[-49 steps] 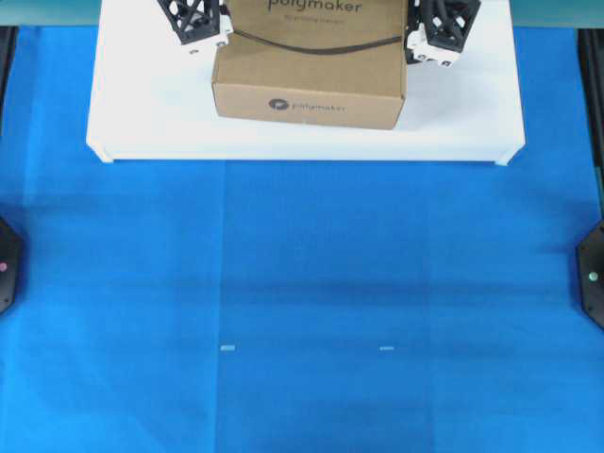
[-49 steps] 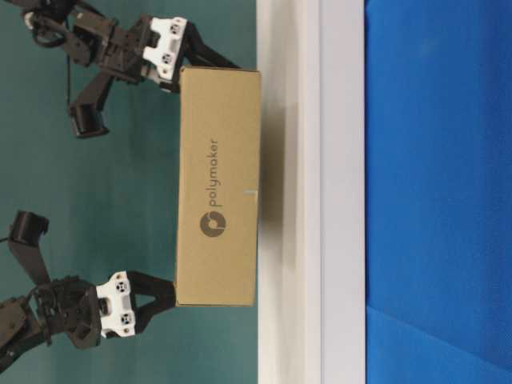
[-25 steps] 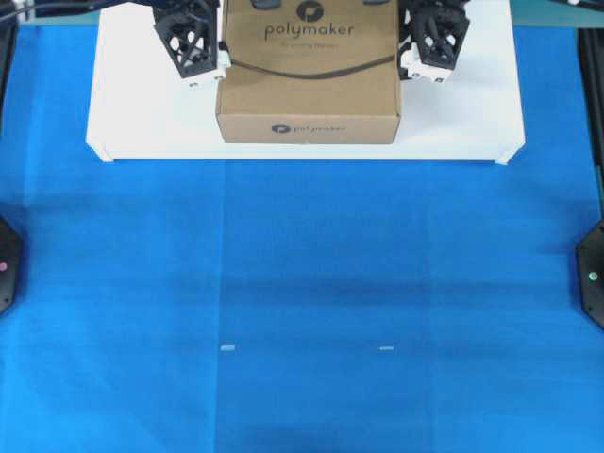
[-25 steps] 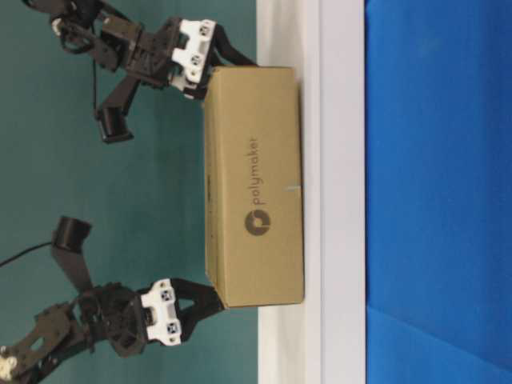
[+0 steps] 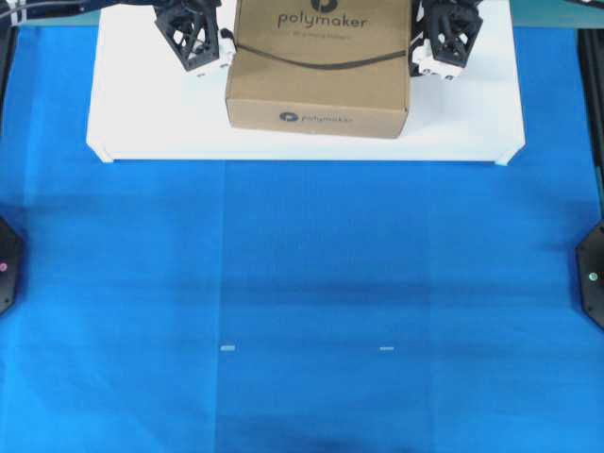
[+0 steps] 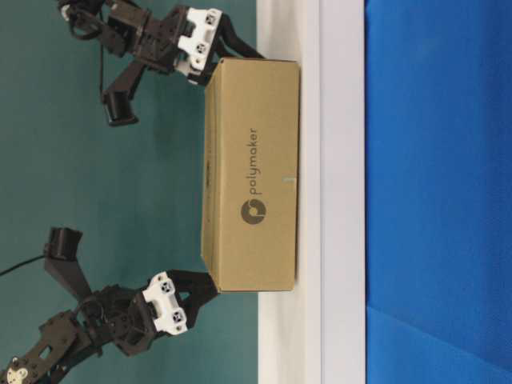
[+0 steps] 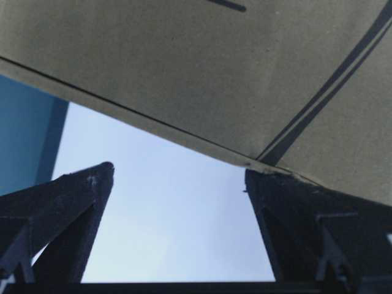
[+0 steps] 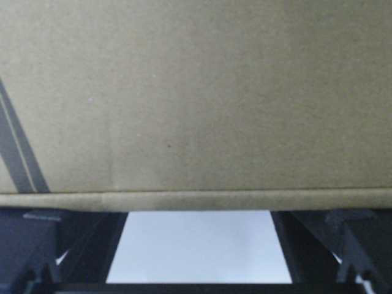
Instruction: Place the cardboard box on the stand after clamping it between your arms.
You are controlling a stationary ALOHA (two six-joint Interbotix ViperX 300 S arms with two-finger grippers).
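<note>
Lowered since a second ago: the cardboard box [image 5: 321, 64] was held clear above the stand [image 5: 142, 123]; its underside now appears to rest on the white top. Both jaws stand spread wide, gripping nothing. The left gripper [image 5: 209, 58] presses against the box's left wall and the right gripper [image 5: 429, 58] against the right wall, squeezing it between them. From the left wrist view, one fingertip [image 7: 263, 180] meets the box's top edge; the other hangs free.

Box sits mid-stand, toward the far edge, logo side up. Stand rests on the blue worktop [image 5: 302, 302].

Handling, judged: stiff corrugated board, probably light, smooth walls that could slip. Press opposite side walls low and evenly; too much squeeze may dent them.
</note>
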